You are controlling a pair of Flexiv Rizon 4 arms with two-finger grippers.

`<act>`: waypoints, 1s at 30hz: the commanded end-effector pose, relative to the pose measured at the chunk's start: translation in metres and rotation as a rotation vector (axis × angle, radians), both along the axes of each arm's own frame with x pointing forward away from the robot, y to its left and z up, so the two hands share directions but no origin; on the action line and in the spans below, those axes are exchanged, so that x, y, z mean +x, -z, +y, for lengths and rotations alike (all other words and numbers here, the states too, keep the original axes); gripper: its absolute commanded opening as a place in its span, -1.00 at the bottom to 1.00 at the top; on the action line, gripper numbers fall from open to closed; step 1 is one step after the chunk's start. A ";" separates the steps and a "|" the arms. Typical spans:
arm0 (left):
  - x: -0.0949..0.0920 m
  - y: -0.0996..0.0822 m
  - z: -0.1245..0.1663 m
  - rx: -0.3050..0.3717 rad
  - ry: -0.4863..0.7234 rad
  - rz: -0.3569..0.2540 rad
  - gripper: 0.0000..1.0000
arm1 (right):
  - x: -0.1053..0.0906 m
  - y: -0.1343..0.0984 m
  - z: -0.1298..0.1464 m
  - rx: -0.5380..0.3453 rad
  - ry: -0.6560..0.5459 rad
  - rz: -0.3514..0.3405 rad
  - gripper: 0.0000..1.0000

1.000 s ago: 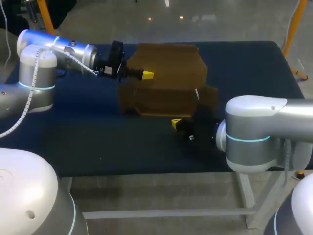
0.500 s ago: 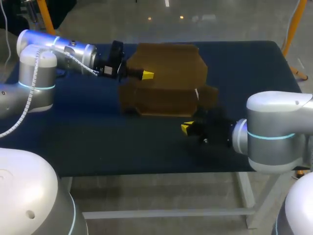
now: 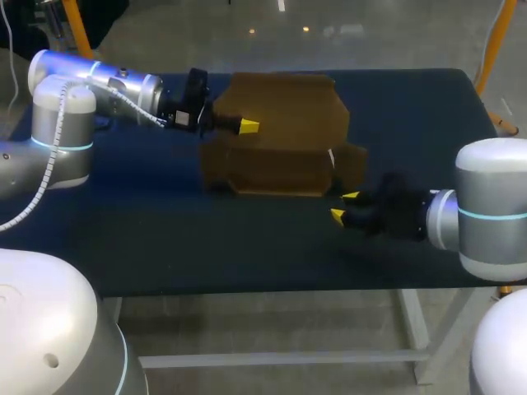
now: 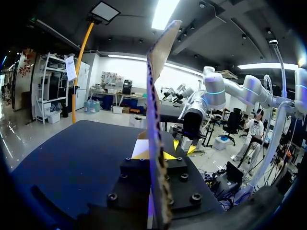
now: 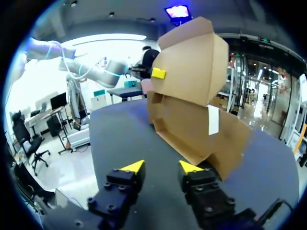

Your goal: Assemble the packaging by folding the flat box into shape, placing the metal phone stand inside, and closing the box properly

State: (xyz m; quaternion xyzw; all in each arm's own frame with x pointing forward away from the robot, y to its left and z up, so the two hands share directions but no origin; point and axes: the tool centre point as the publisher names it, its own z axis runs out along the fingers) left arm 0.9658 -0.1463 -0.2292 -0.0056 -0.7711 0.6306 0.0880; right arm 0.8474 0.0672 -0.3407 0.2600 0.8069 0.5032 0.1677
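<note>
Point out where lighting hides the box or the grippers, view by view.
Head view: black body of the right gripper melts into the dark table, only yellow tips showing; box dim brown. Left wrist view: box edge in the left gripper is shadowed. Right wrist view: box well lit, bright backlight behind it.

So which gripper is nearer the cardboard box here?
Left. The left gripper is shut on the cardboard box, gripping its raised panel. The right gripper is open and clear of the box, off its near right corner.
</note>
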 end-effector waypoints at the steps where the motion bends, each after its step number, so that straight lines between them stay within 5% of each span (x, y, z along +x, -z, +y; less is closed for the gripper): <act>1: 0.000 0.002 0.000 -0.001 0.002 0.000 -1.00 | 0.000 -0.002 -0.027 0.030 -0.061 -0.001 0.05; 4: 0.000 0.002 0.000 -0.001 0.002 0.000 -1.00 | 0.007 0.000 -0.039 0.013 -0.047 -0.013 0.36; 11: 0.000 0.002 0.000 -0.001 0.002 0.000 -1.00 | 0.023 0.002 -0.059 -0.019 -0.028 -0.025 0.62; 14: 0.000 0.002 0.000 -0.001 0.002 0.000 -1.00 | 0.030 0.002 -0.066 -0.025 -0.022 -0.030 0.95; 30: 0.000 0.002 0.000 -0.001 0.002 0.000 -1.00 | 0.084 0.020 -0.083 -0.063 -0.014 -0.035 1.00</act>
